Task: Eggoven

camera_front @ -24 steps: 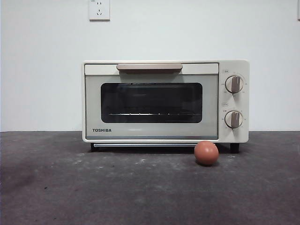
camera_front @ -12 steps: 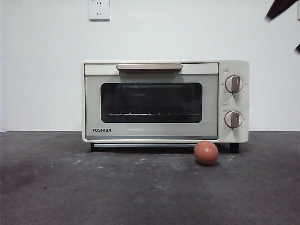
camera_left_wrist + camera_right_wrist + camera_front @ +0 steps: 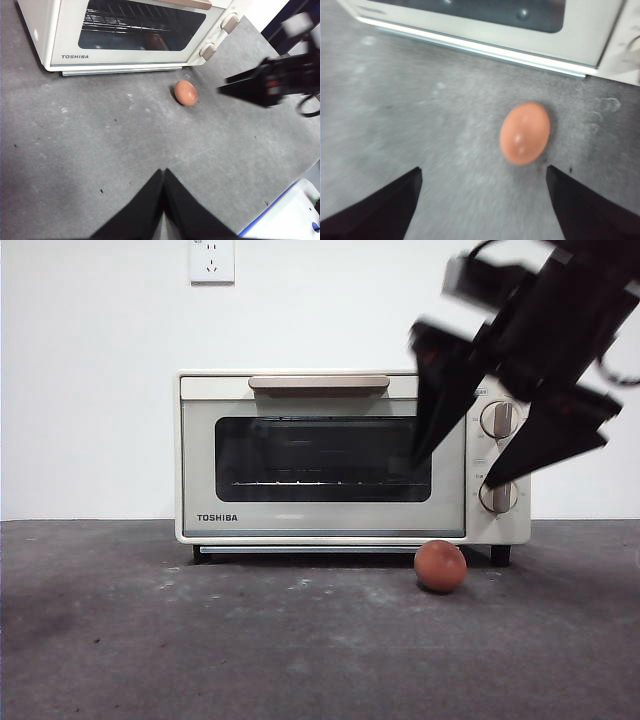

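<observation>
Egg (image 3: 440, 566) lies on the table (image 3: 250, 640) just in front of the oven (image 3: 352, 456), below its knob side. Oven door (image 3: 322, 460) shut, handle (image 3: 318, 383) along its top edge, two knobs (image 3: 499, 420) stacked beside the door. Through the glass we see only a wire rack (image 3: 122, 22); no food on it that we can make out. Wall outlet (image 3: 211, 260) above the oven.

Right gripper (image 3: 468, 472) hangs above the egg, in front of the oven's knob side, covering part of the door and the panel; fingers spread wide, nothing between them. Right wrist view puts the egg (image 3: 524, 133) ahead of the spread jaws (image 3: 482, 200), not touching either, and is blurred. Left gripper (image 3: 163, 175) sits well back from the oven over bare table, jaws pressed together and empty; we don't see it in the front view. Left wrist view shows the egg (image 3: 185, 92), the right gripper's (image 3: 227, 92) tips beside it, and a white and blue object (image 3: 287, 215) at the table edge, far from the oven.
</observation>
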Available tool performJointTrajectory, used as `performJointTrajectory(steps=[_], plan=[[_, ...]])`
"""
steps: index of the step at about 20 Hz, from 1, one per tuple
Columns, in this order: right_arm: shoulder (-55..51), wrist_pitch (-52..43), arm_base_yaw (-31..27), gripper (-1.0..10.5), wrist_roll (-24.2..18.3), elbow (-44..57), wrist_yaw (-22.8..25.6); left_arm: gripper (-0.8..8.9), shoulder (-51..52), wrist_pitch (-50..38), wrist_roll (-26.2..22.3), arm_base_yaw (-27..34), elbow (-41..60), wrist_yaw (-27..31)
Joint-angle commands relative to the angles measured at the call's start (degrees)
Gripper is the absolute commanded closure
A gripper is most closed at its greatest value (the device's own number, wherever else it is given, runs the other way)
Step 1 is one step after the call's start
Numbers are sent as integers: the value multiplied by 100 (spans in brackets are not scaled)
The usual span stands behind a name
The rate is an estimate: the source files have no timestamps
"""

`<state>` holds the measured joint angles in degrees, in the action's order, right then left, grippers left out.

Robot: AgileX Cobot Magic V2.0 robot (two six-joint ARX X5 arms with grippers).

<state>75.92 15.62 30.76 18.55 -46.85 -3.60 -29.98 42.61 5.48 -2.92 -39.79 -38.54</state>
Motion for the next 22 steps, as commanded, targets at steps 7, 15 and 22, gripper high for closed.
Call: performJointTrajectory(steps=[7,15,22], plan=[[1373,-1187,136,550,203,-83,678,806,-33,-33,-31,-13,-105,-28],[2061,-1880,44,550,203,-90,820,806,-33,-13,-31,-109,-105,-28],[2302,-1996,-118,606,203,-127,820,806,-33,-20,-31,-125,-105,-28]])
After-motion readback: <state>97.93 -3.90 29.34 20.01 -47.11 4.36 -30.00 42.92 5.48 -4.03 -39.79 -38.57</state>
